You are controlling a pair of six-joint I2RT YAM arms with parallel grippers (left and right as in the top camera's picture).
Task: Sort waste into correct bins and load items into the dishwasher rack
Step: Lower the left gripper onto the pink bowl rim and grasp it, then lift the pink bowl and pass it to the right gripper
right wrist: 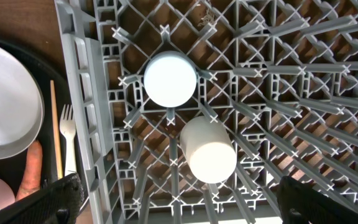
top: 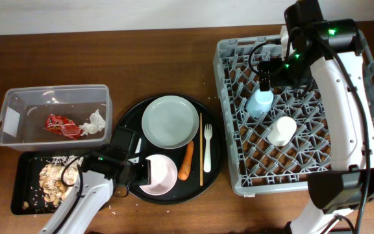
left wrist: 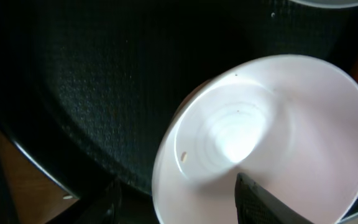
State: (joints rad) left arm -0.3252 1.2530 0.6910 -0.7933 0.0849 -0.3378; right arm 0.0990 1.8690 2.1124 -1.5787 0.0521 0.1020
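Note:
The white bowl (top: 162, 175) lies tilted at the front of the round black tray (top: 128, 123). My left gripper (top: 143, 174) is open and straddles the bowl's left rim, with one finger inside the bowl (left wrist: 272, 124) and one outside (left wrist: 176, 208). My right gripper (top: 265, 81) is open and empty above the grey dishwasher rack (top: 239, 179). The light blue cup (right wrist: 169, 79) and the white cup (right wrist: 209, 151) stand upside down in the rack (right wrist: 86, 112), between and beyond my right fingers (right wrist: 188, 205). They also show in the overhead view, the light blue cup (top: 260, 103) and the white cup (top: 282, 130).
The grey-green plate (top: 170, 121), carrot (top: 187, 160), chopsticks (top: 200, 149) and white fork (top: 207, 146) lie on the round tray. The clear tub (top: 12, 104) holds the red wrapper (top: 62, 125) and tissue (top: 95, 122). The shallow black tray (top: 28, 198) holds food scraps (top: 54, 179).

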